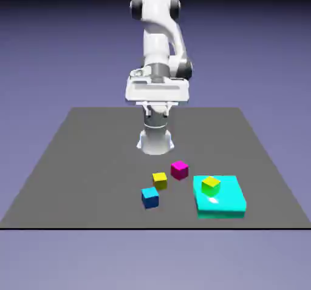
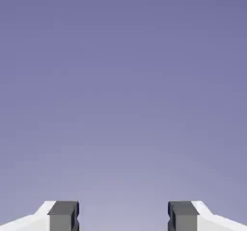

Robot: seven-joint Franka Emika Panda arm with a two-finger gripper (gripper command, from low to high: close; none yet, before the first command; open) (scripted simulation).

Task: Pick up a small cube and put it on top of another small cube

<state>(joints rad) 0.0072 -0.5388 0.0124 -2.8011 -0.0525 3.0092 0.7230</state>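
Three small cubes lie on the grey table in the exterior view: a yellow cube (image 1: 160, 179), a magenta cube (image 1: 179, 170) just behind it to the right, and a blue cube (image 1: 150, 197) in front. A yellow-green cube (image 1: 211, 185) rests on a flat cyan block (image 1: 228, 205). My gripper (image 1: 158, 108) hangs high above the table near the robot's base, well behind all the cubes. In the hand view the gripper (image 2: 123, 216) is open, its grey fingertips (image 2: 63, 215) wide apart, with only the blue-violet backdrop between them. No cube shows in the hand view.
The cubes and the cyan block cluster toward the table's front edge (image 1: 152, 227), right of the middle. The robot's base (image 1: 155, 142) stands behind them.
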